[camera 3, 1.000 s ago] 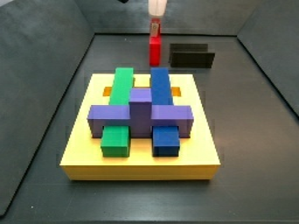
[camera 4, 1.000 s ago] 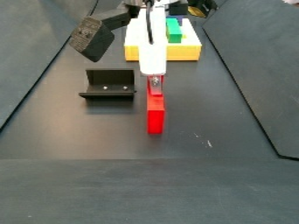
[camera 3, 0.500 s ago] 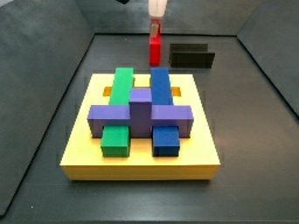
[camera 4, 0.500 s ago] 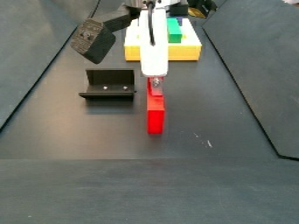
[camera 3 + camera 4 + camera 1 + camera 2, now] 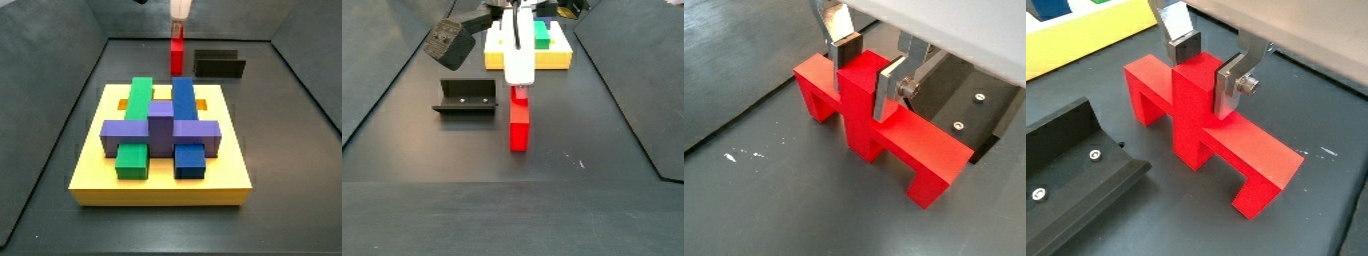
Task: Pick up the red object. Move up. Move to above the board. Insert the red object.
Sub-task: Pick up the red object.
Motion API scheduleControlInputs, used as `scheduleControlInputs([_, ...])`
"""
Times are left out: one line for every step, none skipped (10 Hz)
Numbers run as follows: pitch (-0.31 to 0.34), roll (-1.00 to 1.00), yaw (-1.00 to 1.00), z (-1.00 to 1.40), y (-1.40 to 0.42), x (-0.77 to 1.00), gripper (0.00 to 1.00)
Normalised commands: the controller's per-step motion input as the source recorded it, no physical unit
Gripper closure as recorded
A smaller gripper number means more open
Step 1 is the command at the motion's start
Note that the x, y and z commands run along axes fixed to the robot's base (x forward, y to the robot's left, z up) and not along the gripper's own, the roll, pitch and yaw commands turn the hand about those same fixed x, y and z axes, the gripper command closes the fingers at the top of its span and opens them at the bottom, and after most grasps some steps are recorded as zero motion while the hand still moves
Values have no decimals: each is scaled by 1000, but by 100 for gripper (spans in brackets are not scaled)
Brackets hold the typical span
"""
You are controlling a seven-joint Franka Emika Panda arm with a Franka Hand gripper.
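The red object (image 5: 914, 152) stands on the dark floor, resting on its legs with the central post pointing up; it also shows in a wrist view (image 5: 1256, 165) and edge-on in both side views (image 5: 177, 55) (image 5: 519, 125). My gripper (image 5: 867, 90) (image 5: 1207, 85) is down over it with one finger plate against each side of the post and no gap showing. It hangs at the far end of the floor in a side view (image 5: 178, 32) and sits on the piece's top in a side view (image 5: 517, 88). The yellow board (image 5: 91, 150) (image 5: 556, 58) lies apart from it.
The black fixture (image 5: 466, 97) (image 5: 221, 64) stands right beside the red object, close to one finger (image 5: 971, 100) (image 5: 1080, 190). The board bears green, blue and purple blocks (image 5: 160, 125). Grey sloped walls line both sides of the floor.
My gripper has closed on the red object's post. The red object has not moved.
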Motion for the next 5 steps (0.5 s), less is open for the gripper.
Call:
scheduleControlInputs([0,0,0,0,0,0,100])
scheduleControlInputs([0,0,0,0,0,0,100])
scheduleControlInputs([0,0,0,0,0,0,100])
scheduleControlInputs([0,0,0,0,0,0,100])
scheduleControlInputs([0,0,0,0,0,0,100])
